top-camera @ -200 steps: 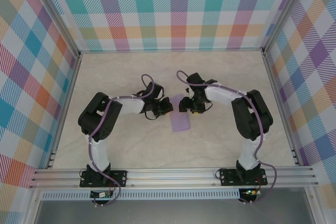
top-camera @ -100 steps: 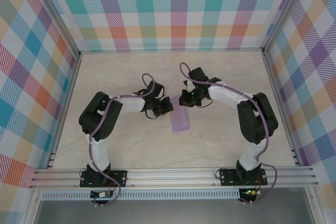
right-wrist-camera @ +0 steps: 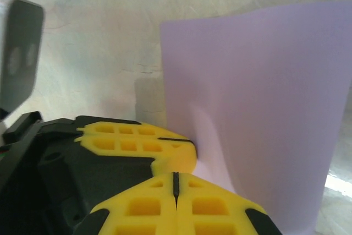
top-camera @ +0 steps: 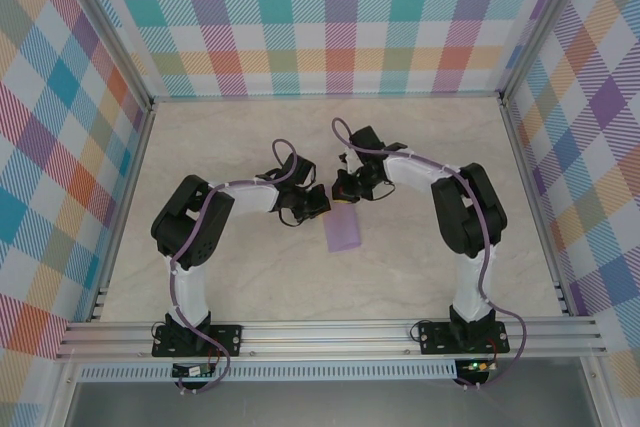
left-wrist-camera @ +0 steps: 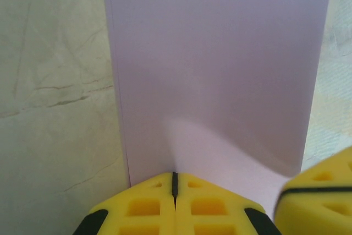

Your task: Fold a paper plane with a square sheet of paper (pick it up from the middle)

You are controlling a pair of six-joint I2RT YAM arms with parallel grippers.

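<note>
The square sheet of paper (top-camera: 343, 232) lies on the table, folded over into a lavender rectangle. Its doubled edge shows on the left in the left wrist view (left-wrist-camera: 214, 81). My left gripper (top-camera: 322, 203) is shut, its tips (left-wrist-camera: 175, 175) down on the paper's far end. From them a shadow edge runs across the sheet. My right gripper (top-camera: 343, 193) is shut too, its tips (right-wrist-camera: 175, 175) just behind the left gripper's fingers (right-wrist-camera: 137, 141) at the edge of the paper (right-wrist-camera: 258, 108). One of its fingers (left-wrist-camera: 322, 196) shows at the lower right of the left wrist view.
The marble-patterned table (top-camera: 250, 277) is walled by checked panels on the left, back and right. An aluminium rail (top-camera: 330, 332) along the near edge carries both arm bases. Both arms reach inward, and their wrists nearly touch over the paper's far end.
My right gripper has shut and shifted a little left, closer to the left gripper. The paper's far end now lies lower. The left gripper has stayed put.
</note>
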